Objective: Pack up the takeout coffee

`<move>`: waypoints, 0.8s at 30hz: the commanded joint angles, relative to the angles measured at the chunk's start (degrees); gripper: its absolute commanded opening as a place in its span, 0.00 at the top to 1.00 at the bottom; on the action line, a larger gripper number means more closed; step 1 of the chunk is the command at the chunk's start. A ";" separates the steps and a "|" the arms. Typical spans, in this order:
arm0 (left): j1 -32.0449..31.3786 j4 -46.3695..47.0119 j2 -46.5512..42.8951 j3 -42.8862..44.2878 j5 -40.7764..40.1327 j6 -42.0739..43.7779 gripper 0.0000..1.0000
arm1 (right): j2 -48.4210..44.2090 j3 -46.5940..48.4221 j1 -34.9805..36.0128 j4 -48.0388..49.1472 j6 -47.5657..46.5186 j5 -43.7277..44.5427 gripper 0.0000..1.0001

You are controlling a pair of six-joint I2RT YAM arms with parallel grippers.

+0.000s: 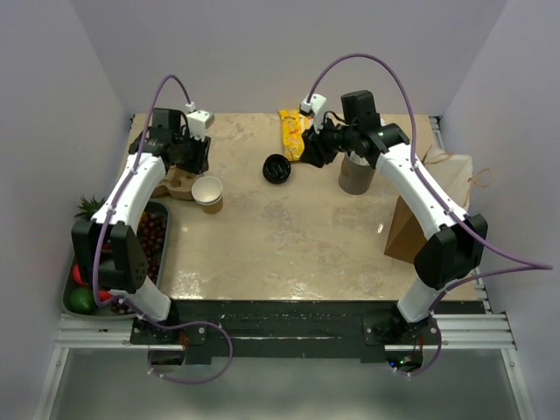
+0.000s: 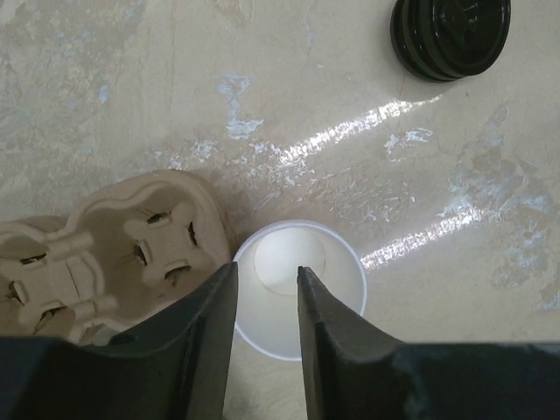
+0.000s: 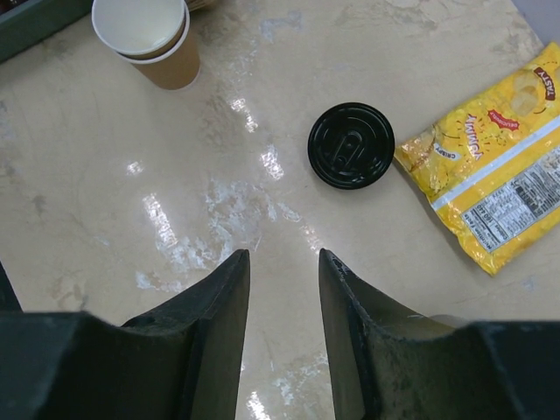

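kraft-brown cups (image 3: pixel 149 35) stand on the desk (image 3: pixel 131 175) at the left, just beside the moulded cardboard carrier (image 2: pixel 114 236). a double rim shows in the right wrist view, so they look like two cups nested together, open and white inside, no lid on. black lids (image 3: pixel 351 146) lie near the desk's middle, well apart from the cups, and look stacked too.

left gripper (image 2: pixel 266 271) hangs over the near-left rim of the cups, with a narrow gap between its jaws. one finger is at the outer side of the rim, the other over the white inside. can't tell if it's pinching the wall or just above it.

right gripper (image 3: pixel 283 255) hovers over bare desk short of the lids. its jaws are part-way apart with nothing between them, so it's released.

progress: basically nothing packed. both carrier wells are empty, the cups aren't separated and no lid is fitted. left to do, by my read: split the cups, cap each with a lid, seat both in the carrier.

off-task stuff: yellow chip bag (image 3: pixel 490 184) beside the lids, grey cup (image 1: pixel 356 175) under the right arm, brown paper bag (image 1: pixel 407 229) at the right edge.
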 commanded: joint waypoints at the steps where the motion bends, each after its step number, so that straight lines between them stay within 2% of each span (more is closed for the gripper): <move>1: 0.60 -2.97 3.61 5.93 1.34 1.62 0.61 | -1.08 1.74 0.29 -1.02 0.23 -0.59 0.54; 3: 0.95 -4.11 4.58 6.38 1.33 3.02 0.53 | -0.99 1.74 0.29 -0.93 0.32 -0.94 0.53; 6: 1.04 -6.22 5.55 7.34 0.29 5.39 0.48 | -0.90 1.48 0.29 -1.19 0.41 -1.11 0.51; 10: 1.04 -10.26 7.39 9.10 -0.16 7.25 0.51 | 0.67 2.00 0.29 -2.77 0.41 -2.87 0.48; 15: 1.04 -11.06 8.71 9.45 -1.56 6.90 0.58 | 1.91 2.71 0.20 -2.52 0.85 -3.75 0.46; 24: 1.13 -11.33 10.65 9.98 -5.96 6.90 0.60 | 2.09 2.44 0.20 -1.81 1.55 -3.75 0.44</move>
